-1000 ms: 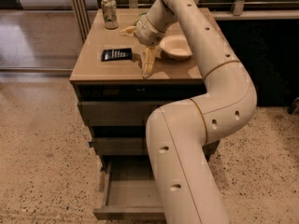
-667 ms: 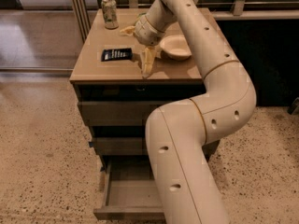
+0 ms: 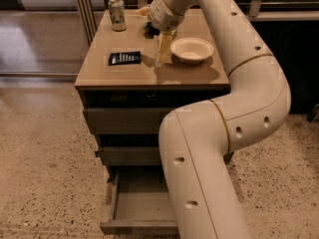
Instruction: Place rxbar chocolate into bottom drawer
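The gripper (image 3: 163, 53) at top middle, wide open, may bump the nearby bowl (image 3: 192, 50) and miss the rxbar chocolate (image 3: 124, 58).

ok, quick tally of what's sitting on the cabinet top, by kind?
Drink can: 1
Black rxbar chocolate: 1
White bowl: 1
Dark item, half hidden: 1
Total: 4
The pincer hangs over the cabinet top, between bar and bowl.

Pale drink can (image 3: 117, 14) stands at the counter's (image 3: 129, 76) far left corner. White bowl (image 3: 192, 50) sits upright near the right edge. Dark item (image 3: 148, 30) mid-counter toward the far edge, partly hidden.
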`<state>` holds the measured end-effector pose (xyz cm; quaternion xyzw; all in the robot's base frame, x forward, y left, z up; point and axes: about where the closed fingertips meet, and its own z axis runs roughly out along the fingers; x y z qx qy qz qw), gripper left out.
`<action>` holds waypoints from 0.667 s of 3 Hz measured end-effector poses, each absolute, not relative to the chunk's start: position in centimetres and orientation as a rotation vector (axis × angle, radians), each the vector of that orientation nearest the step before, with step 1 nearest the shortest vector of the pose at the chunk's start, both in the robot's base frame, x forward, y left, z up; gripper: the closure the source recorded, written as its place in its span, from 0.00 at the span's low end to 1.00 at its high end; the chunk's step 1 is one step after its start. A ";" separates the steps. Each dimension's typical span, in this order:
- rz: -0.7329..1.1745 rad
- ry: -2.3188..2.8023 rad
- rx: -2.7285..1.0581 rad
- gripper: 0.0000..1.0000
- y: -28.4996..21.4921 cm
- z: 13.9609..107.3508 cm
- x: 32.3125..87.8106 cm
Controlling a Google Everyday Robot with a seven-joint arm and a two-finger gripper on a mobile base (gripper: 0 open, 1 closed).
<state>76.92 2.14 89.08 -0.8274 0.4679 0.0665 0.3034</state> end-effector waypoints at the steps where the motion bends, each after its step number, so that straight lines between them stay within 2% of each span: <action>1: 0.179 1.214 -2.190 0.00 3.0 88.2 77.5; 2: 0.178 1.214 -2.192 0.00 3.1 87.9 77.8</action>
